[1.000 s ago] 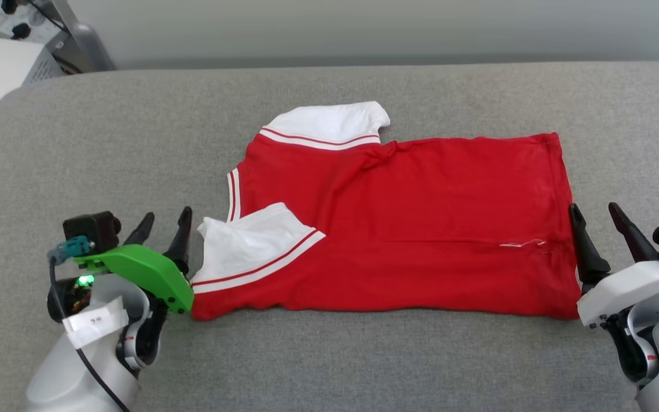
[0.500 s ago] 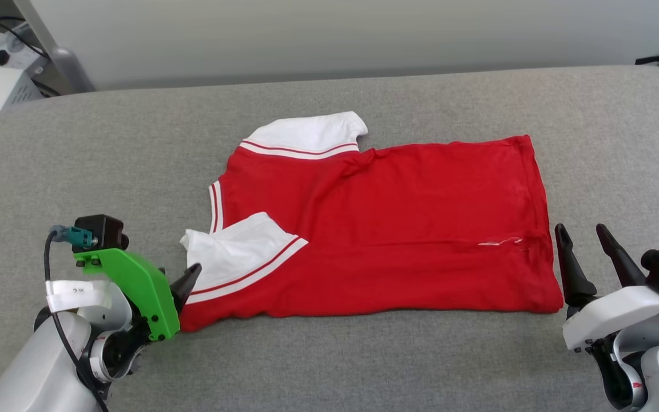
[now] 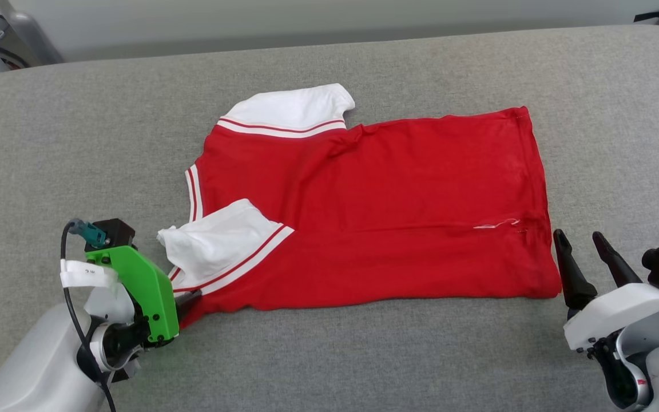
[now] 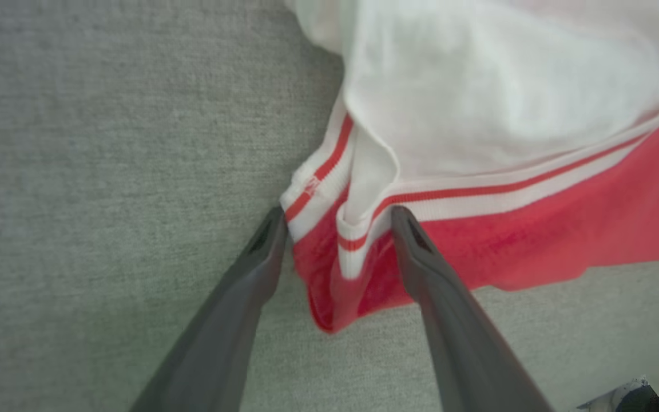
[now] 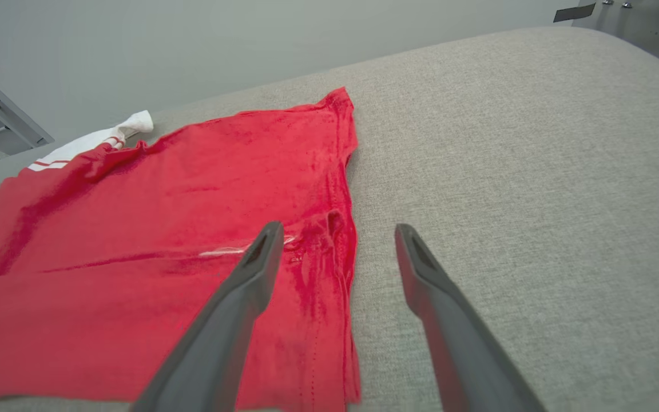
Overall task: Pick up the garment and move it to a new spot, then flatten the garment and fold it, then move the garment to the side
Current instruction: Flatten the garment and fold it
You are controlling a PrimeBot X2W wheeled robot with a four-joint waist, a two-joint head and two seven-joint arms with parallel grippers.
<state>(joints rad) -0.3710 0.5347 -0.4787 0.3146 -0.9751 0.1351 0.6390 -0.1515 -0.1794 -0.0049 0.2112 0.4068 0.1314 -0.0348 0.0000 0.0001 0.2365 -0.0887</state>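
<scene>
- The garment (image 3: 375, 212) lies flat in the middle of the grey tabletop (image 3: 329, 355). Its long axis runs left to right across the head view, with collar and sleeves at the left end and the hem at the right end.
- The near white sleeve (image 3: 215, 243) is folded over the red body at lower left.
- The left hand (image 4: 338, 220) is the closer one, sitting at the garment's lower-left corner. In the left wrist view its fingers are apart and straddle that corner, one just outside the striped band and the other over the red cloth, clamping nothing yet.
- The right hand (image 3: 578, 237) is at the lower right, just beside the hem's near corner, also spread and empty. In its wrist view one finger lies over the hem edge and the other over bare tabletop.
- The coming move likely turns on the two near corners, each lying just ahead of its own hand.
- Compared with a second ago, the left hand has tipped down from beside the sleeve onto the corner. The right hand keeps its place by the hem. The head camera itself has shifted, and the garment's shape looks unchanged.
</scene>
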